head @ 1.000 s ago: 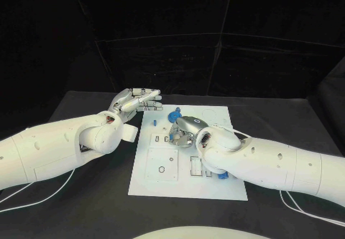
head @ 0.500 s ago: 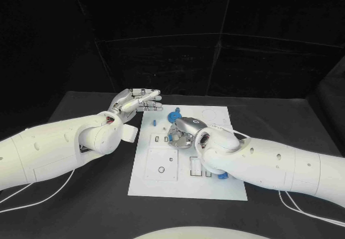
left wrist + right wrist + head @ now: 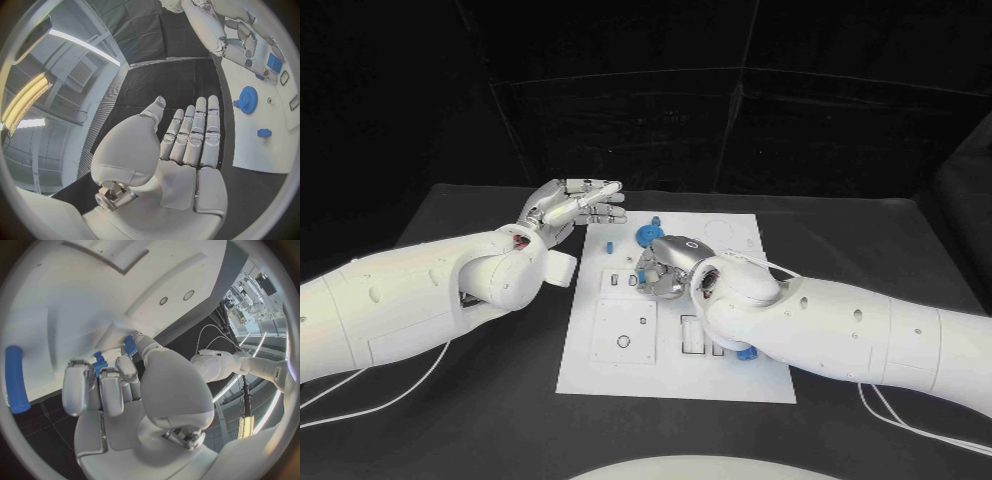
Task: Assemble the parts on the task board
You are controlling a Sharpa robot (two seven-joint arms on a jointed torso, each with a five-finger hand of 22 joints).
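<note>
The white task board (image 3: pixel 733 375) lies in the middle of the table. At its far left corner my left hand (image 3: pixel 574 205) hovers open with flat, straight fingers, seen too in the left wrist view (image 3: pixel 187 135). A blue gear (image 3: pixel 646 237) (image 3: pixel 248 100) and a small blue part (image 3: pixel 655 218) (image 3: pixel 264 133) sit on the board's far end. My right hand (image 3: pixel 665 266) hangs over the board's middle, just near of the gear, fingers curled. In the right wrist view it (image 3: pixel 119 380) pinches a small blue part (image 3: pixel 99 362) between thumb and fingertips.
A long blue part (image 3: pixel 747 352) (image 3: pixel 15 380) lies at the board's right edge beside my right forearm. Recesses and holes mark the board's near half (image 3: pixel 629 335). White cables (image 3: pixel 372 395) trail over the black table under both arms.
My right hand has stayed almost still over the board. The left hand has stayed where it was.
</note>
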